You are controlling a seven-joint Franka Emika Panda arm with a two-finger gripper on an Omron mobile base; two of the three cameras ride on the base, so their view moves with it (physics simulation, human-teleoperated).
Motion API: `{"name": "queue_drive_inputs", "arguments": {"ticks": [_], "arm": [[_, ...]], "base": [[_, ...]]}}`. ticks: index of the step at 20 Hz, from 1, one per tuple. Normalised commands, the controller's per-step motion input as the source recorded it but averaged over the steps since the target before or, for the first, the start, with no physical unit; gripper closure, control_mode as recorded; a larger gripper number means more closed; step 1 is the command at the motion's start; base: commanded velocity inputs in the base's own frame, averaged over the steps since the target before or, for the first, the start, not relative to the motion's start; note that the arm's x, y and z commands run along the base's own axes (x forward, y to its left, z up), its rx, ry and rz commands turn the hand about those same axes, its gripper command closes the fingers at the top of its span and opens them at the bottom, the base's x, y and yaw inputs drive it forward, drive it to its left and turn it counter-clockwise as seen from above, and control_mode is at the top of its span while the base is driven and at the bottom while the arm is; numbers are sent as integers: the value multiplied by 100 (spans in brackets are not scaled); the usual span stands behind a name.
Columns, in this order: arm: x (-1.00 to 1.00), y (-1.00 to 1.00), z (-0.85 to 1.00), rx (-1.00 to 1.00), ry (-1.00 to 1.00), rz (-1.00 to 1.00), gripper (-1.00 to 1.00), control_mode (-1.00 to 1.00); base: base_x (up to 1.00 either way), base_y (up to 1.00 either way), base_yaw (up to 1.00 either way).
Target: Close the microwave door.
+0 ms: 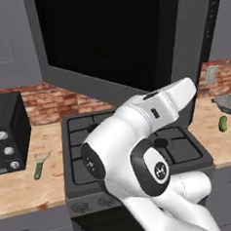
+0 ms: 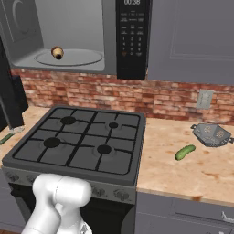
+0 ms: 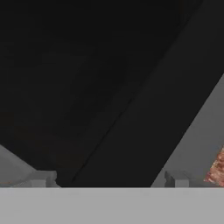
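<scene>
The microwave door (image 1: pixel 107 35) has glossy black glass in a matt dark-grey frame. The counter (image 2: pixel 201 169) looks like mottled, smooth tan stone. At twelve o'clock behind it, the brick wall (image 2: pixel 91 93) appears rough.

The wood-look tabletop (image 2: pixel 205 169) right of the stove carries a cucumber (image 2: pixel 184 152) and a grey colander (image 2: pixel 211 135); left, a toaster oven (image 1: pixel 8 132) and peeler (image 1: pixel 39 163).

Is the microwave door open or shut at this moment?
Open. The microwave door swings out over the stove, and the right base view looks straight into the microwave cavity, onto its turntable.
</scene>
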Motion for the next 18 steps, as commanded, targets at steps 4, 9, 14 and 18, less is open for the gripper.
{"name": "queue_drive_inputs", "arguments": {"ticks": [4,9,14,18], "arm": [[64,-100,3,0,12,0,-100,-100],[89,-100,0,0,11,0,-100,-100],[100,-99,0,0,9,0,-100,-100],[100,-92,0,0,8,2,-100,-100]], "base": [[0,0,0],[0,0,0],[0,0,0],[0,0,0]]}}
